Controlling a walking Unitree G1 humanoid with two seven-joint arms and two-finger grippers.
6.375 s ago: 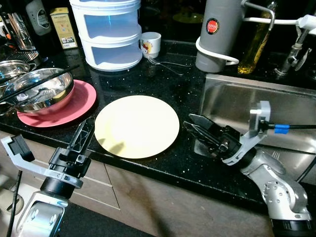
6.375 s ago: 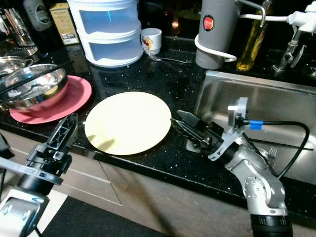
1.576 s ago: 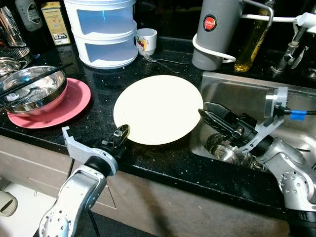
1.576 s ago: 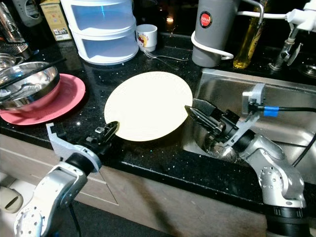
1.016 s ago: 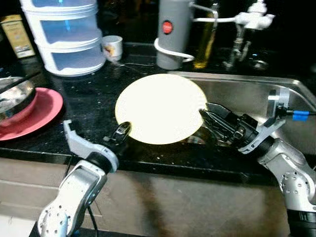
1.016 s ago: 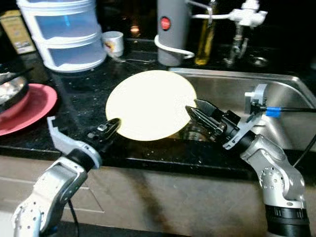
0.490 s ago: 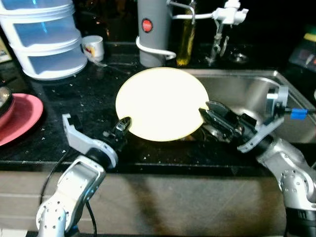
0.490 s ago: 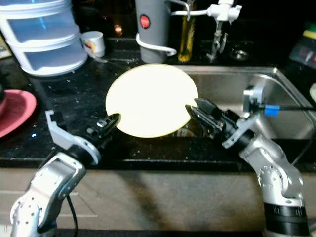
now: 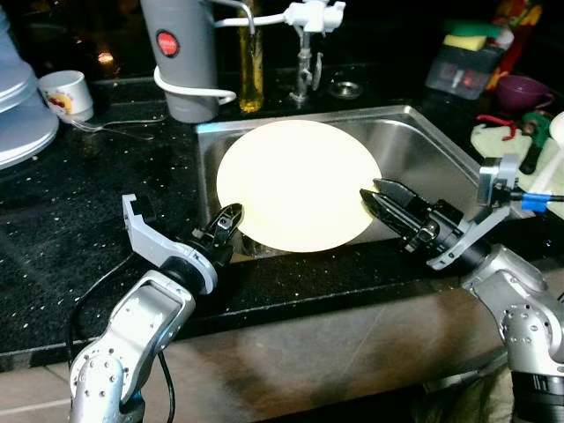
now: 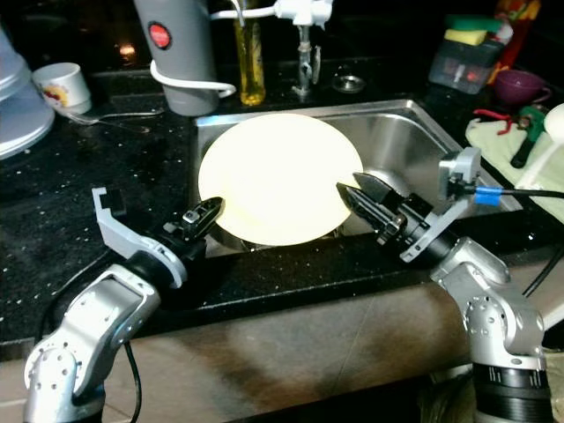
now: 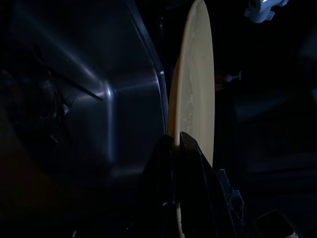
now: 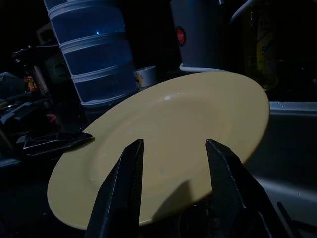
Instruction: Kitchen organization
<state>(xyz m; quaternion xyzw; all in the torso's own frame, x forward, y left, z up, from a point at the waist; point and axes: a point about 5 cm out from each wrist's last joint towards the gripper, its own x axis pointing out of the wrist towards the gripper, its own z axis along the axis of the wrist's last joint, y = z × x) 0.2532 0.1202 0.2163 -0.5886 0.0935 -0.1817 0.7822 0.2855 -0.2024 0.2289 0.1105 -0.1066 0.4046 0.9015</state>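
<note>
A pale yellow plate (image 9: 298, 181) hangs tilted over the steel sink (image 9: 423, 145), above the basin's left half. My left gripper (image 9: 231, 216) is shut on the plate's near-left rim; in the left wrist view the plate (image 11: 195, 89) stands edge-on with the gripper (image 11: 176, 141) clamped on it. My right gripper (image 9: 374, 196) is open at the plate's right edge, touching nothing that I can make out. Seen from the right wrist, the plate (image 12: 168, 144) lies beyond the spread fingers (image 12: 121, 188).
A grey jug (image 9: 181, 57), an oil bottle (image 9: 251, 66) and the tap (image 9: 308, 35) stand behind the sink. A mug (image 9: 66, 92) and fork (image 9: 115, 123) lie on the black counter (image 9: 79, 203) at left. A sponge box (image 9: 467, 62) and purple cup (image 9: 522, 90) sit at far right.
The view has swung right along the counter. The plate, gripped by my left gripper, has gone from the countertop to over the sink; my right gripper has stayed open at its right rim.
</note>
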